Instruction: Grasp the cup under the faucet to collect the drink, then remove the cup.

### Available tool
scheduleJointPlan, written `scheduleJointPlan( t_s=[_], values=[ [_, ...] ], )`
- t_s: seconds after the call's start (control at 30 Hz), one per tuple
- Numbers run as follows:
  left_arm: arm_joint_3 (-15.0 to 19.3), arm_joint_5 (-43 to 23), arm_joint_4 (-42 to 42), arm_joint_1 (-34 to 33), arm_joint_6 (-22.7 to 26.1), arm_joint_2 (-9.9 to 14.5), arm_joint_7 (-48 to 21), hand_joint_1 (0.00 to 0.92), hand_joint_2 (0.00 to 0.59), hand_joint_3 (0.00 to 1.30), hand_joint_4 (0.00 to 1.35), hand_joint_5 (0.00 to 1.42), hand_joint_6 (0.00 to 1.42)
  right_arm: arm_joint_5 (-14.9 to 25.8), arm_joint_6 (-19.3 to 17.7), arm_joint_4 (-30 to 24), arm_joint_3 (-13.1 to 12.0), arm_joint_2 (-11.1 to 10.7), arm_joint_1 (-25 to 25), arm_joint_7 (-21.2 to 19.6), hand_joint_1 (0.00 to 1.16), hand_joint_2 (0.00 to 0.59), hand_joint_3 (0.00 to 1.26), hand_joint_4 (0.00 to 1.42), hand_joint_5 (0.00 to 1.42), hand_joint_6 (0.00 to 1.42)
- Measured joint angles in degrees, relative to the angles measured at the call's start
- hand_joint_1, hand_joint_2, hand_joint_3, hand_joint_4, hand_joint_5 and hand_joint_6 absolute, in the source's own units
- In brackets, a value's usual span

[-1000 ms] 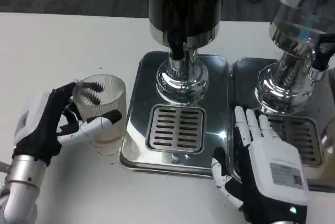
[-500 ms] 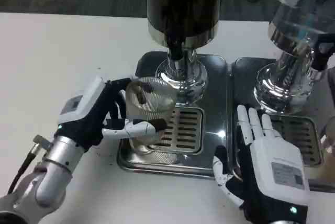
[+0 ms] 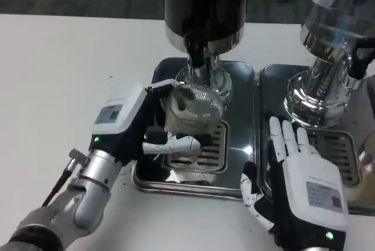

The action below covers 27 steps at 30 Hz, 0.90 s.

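Head view: left hand (image 3: 126, 125) grips ribbed clear cup (image 3: 192, 116), thumb across its front near the base, other fingers behind. Cup tilted a little, rim toward camera, held over drain grate (image 3: 205, 148) of left steel tray (image 3: 234, 172), just below black faucet (image 3: 197, 53) of dark dispenser (image 3: 205, 4). Cannot tell whether cup base touches grate. Cannot tell if any drink inside. Chrome pedestal (image 3: 212, 81) right behind cup. Left forearm (image 3: 88, 189) comes in from table's near left corner. Right hand (image 3: 302, 186) flat, palm down, fingers straight and slightly spread, holds nothing; sits at near edge of trays, over seam between left tray and right tray (image 3: 275, 87), fingertips toward second grate (image 3: 337, 151). Clear-tank second dispenser (image 3: 337, 34) stands on right tray, toward table's far right. White table (image 3: 70, 63) bare on left side.
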Motion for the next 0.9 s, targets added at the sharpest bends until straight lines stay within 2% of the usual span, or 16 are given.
scheduleJointPlan(
  t_s=[0.07,0.17,0.4,0.53,0.7,0.9],
  values=[
    [-0.21,-0.20,0.95,-0.59,1.13,-0.99,0.80,0.523,0.026,0.69,0.75,0.86,1.00,-0.09,0.06,-0.03,0.07,0.06,0.05,0.00,0.41,0.563,0.00,0.00,0.00,0.13],
    [-0.57,-0.52,1.53,-0.71,1.29,-1.23,1.29,0.408,0.033,0.65,0.70,0.84,0.95,-0.22,0.44,-0.11,0.13,0.11,0.28,-0.01,0.41,0.563,0.00,0.00,0.00,0.13],
    [-1.26,-0.85,2.38,-0.37,1.60,-1.33,1.23,0.223,0.060,0.60,0.65,0.79,0.87,-0.22,0.55,-0.19,0.17,0.17,0.50,-0.01,0.41,0.563,0.00,0.00,0.00,0.13],
    [-2.44,-0.87,2.40,0.39,1.31,-1.34,1.02,0.177,0.072,0.57,0.61,0.74,0.80,-0.20,0.54,-0.19,0.17,0.17,0.46,0.00,0.41,0.563,0.00,0.00,0.00,0.13],
    [-3.12,-0.68,2.40,0.95,1.27,-1.47,1.02,0.135,0.059,0.36,0.37,0.56,0.55,-0.18,0.54,-0.19,0.21,0.18,0.45,0.00,0.41,0.563,0.00,0.00,0.00,0.13],
    [-3.13,-0.65,2.27,1.23,1.27,-1.39,1.91,0.070,0.036,0.29,0.30,0.51,0.53,0.17,0.54,-0.19,0.24,0.30,0.45,0.00,0.41,0.563,0.00,0.00,0.00,0.13]
  ],
)
